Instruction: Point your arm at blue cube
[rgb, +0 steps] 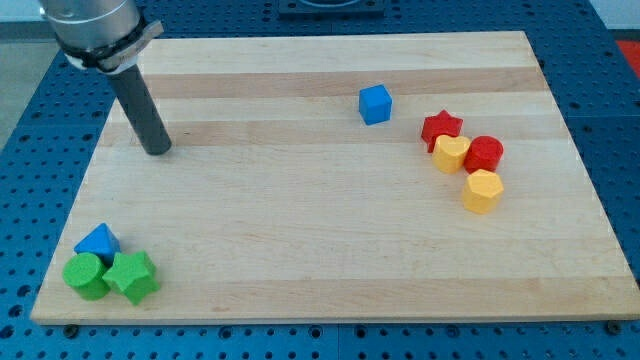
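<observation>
Moving at the board's upper left, my tip (157, 150) sits well apart from the blue cube (375, 104); no claw shows.

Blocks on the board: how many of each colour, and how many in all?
Blue: 2, the blue cube and a blue triangle
Green: 2, a green cylinder and a green star
Red: 2, a red star and a red cylinder
Yellow: 2, a yellow heart and a yellow hexagon
Total: 8
</observation>
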